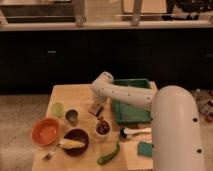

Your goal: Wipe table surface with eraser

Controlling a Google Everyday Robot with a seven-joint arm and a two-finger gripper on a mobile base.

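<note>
At the middle of the desk (70,95), end effector (98,103) down at the eraser (94,109), its grip impossible to tell, green tray (131,118) just beside.

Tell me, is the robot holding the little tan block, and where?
It cannot be told. The gripper sits right at the eraser on the table surface, beside the green tray, but any hold on it does not show.
</note>
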